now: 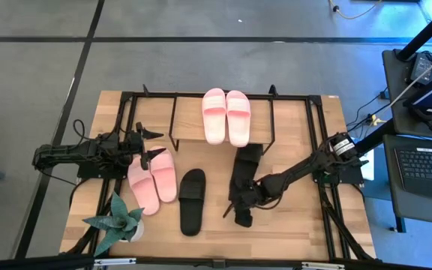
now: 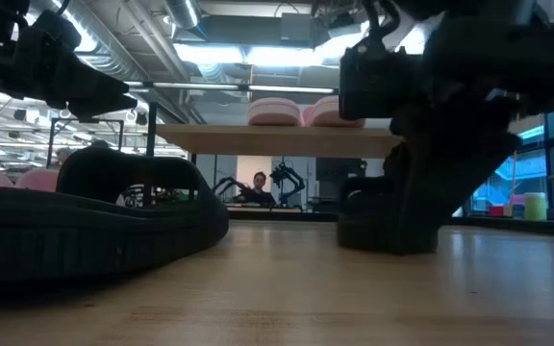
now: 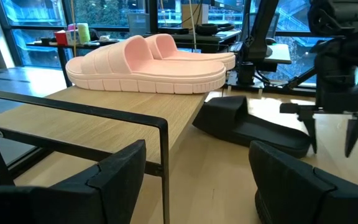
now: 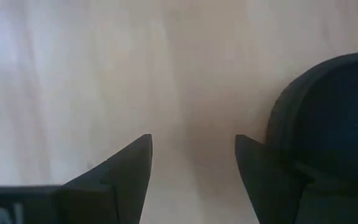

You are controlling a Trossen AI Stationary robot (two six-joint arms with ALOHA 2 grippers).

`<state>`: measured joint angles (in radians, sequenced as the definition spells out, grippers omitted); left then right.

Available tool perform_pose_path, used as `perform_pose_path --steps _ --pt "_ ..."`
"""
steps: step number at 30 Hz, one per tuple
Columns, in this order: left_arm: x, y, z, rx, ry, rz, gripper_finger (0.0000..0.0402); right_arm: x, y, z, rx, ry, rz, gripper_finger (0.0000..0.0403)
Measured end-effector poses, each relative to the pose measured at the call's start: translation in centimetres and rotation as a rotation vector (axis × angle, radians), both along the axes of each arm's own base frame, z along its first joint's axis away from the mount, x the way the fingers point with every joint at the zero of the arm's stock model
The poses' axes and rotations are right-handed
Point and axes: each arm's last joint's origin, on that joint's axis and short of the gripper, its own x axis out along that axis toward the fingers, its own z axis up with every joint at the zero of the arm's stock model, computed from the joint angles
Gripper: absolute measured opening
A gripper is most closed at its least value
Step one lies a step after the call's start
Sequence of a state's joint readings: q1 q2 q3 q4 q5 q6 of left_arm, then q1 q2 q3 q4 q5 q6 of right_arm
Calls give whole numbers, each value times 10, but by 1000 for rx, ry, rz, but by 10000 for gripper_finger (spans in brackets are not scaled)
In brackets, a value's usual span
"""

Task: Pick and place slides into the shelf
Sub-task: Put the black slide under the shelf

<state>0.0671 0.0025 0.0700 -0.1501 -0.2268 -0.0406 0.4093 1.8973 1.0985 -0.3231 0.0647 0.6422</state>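
one pair (image 1: pixel 226 116) on shelf (image 1: pixel 291 120); others (image 1: pixel 192 201) in front

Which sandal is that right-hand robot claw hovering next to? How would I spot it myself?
Start at the low black-framed shelf with the light wooden top board, then look just in front of its right half. There lies a black foam slide sandal, beside the open right gripper. The other black slide lies apart, nearer the pink pair.

Two pairs of slides are light pink: one pair (image 1: pixel 226 115) on the shelf's (image 1: pixel 291 120) pale wooden top board, another (image 1: pixel 152 178) on the light wood bench (image 1: pixel 291 232). Two slides (image 1: pixel 192 200) (image 1: pixel 244 184) are black, like the shelf frame. The potted plant (image 1: pixel 116 223) has green leaves.
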Motion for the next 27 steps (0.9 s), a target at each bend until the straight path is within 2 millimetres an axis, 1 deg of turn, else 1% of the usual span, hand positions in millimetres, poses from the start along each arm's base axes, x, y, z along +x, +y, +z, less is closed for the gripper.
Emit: perform_pose_path --steps 4,18,24,27 --pt "0 0 0 0 0 0 276 0 -8 -1 -9 38 -18 232" --pt "0 0 0 0 0 0 276 4 -28 -1 -27 62 -52 232" --pt "0 0 0 0 0 0 276 1 -32 0 -51 91 -61 232" --pt "0 0 0 -1 0 0 276 -3 -35 4 -111 101 -80 232"
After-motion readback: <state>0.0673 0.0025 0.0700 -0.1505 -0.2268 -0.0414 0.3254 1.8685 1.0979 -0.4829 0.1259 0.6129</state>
